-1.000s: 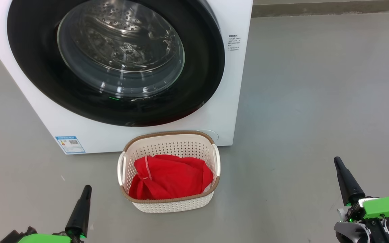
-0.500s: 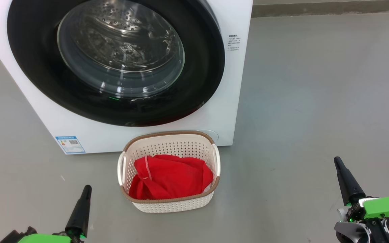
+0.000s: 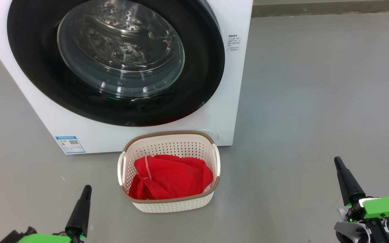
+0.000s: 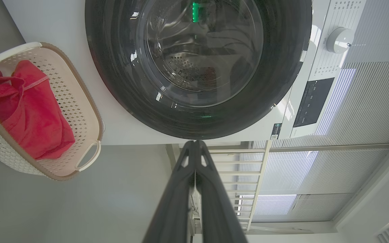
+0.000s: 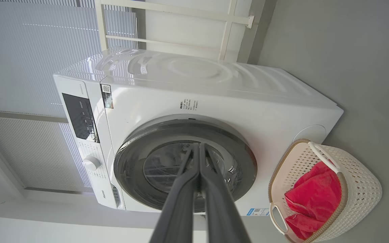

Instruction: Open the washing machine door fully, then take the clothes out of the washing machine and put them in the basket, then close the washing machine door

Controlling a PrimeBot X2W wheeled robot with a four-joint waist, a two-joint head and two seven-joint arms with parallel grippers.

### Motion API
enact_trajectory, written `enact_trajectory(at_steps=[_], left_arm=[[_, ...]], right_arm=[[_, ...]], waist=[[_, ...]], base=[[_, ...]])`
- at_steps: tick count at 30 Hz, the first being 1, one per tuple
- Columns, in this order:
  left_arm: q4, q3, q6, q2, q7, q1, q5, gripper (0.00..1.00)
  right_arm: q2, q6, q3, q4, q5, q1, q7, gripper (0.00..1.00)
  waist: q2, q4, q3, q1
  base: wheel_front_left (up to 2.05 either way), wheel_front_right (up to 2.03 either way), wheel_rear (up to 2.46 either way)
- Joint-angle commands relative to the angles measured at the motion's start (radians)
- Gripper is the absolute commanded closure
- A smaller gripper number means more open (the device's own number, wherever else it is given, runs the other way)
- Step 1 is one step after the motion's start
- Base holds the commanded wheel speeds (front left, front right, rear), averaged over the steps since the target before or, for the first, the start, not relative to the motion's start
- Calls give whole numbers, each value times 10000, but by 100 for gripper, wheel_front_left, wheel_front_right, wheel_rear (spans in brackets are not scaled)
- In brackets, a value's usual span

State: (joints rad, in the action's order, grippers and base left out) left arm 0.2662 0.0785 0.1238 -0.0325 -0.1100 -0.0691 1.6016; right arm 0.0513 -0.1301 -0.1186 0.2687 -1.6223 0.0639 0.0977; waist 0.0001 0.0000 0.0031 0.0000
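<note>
Seemingly all is done: the clothes (image 3: pixel 171 177) lie in the basket (image 3: pixel 174 206) at lower centre of the head view, the washing machine door (image 3: pixel 201 84) above looks closed, and the left gripper (image 3: pixel 86 188) and right gripper (image 3: pixel 337 160) sit pinched together, empty.

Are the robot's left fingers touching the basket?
Apart. The head view shows bare grey floor between the left gripper, fingers shut, and the basket.
</note>
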Motion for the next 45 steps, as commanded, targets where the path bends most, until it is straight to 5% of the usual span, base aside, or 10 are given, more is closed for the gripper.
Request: enact_trajectory(at_steps=[1,45], left_arm=[[-210,354,69,-177,-33,-390,70,100],[-211,352,69,-177,-32,-390,71,100]], right_arm=[[75,-6,161,-246,44,429,65,100],[34,-6,102,-243,93,435,112,100]], waist=[[-1,0,0,0],[-1,0,0,0]], base=[[0,0,0],[0,0,0]])
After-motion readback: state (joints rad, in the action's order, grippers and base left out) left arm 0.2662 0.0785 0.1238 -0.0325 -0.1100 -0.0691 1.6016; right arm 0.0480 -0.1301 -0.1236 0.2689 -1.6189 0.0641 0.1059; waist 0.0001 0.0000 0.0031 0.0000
